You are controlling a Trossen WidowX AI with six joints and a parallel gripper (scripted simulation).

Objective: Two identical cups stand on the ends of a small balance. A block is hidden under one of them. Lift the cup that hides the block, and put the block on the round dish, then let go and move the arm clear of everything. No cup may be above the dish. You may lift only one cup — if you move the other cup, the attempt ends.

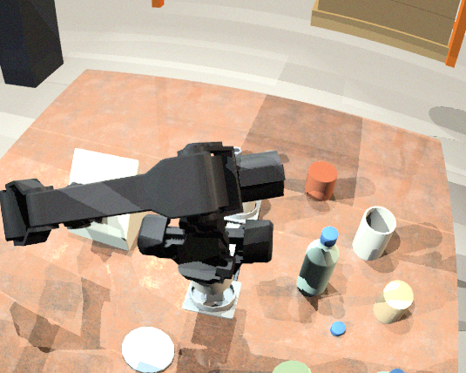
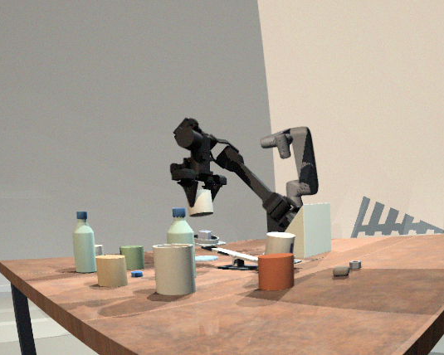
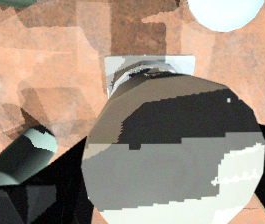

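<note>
One cup (image 1: 219, 287) (image 2: 202, 203) (image 3: 173, 165) clamped in your gripper (image 1: 208, 261) (image 2: 202, 202) (image 3: 158, 130) — fingers well apart around it, mouth down, axis leaning slightly off vertical. Beneath, the block (image 2: 204, 235) sits on the balance's (image 1: 233, 307) (image 2: 238, 254) (image 3: 183, 62) raised end; your top and wrist views hide it. Other cup (image 1: 247, 209) (image 2: 280, 243) stands on the low end — partly masked. Dish (image 1: 148, 350) (image 2: 206, 258) (image 3: 226, 12) lies near the raised end.

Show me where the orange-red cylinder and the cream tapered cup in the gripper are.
Orange-red cylinder (image 1: 320, 179) (image 2: 275, 271): top and exterior views, on its side.
Cream tapered cup (image 2: 202, 203) (image 3: 158, 175): exterior view, side; wrist view, closed end.
</note>
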